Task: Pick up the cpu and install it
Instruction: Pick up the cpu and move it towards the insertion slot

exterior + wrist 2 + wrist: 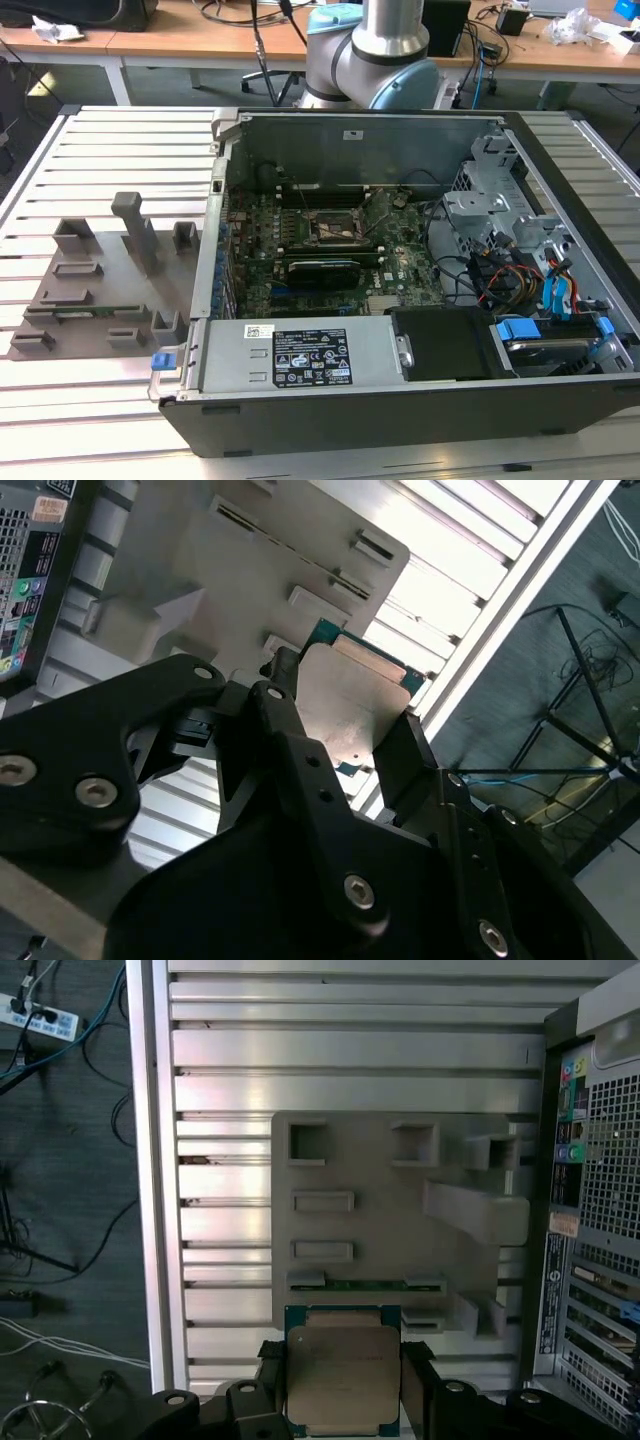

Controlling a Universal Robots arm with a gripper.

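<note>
Gripped by two opposite edges, the cpu sits between the black fingers of the end effector, which has closed just to the chip's width and has nothing else in its hold. The pale metal top and a green rim show in both wrist views. Beyond the chip lies the grey holder plate with its raised blocks and slots, resting on the slatted metal table. In the exterior view that plate is at nine o'clock from the open computer case. Inside the case, the motherboard carries a dark socket frame toward eleven o'clock. The arm rises at twelve o'clock.
</note>
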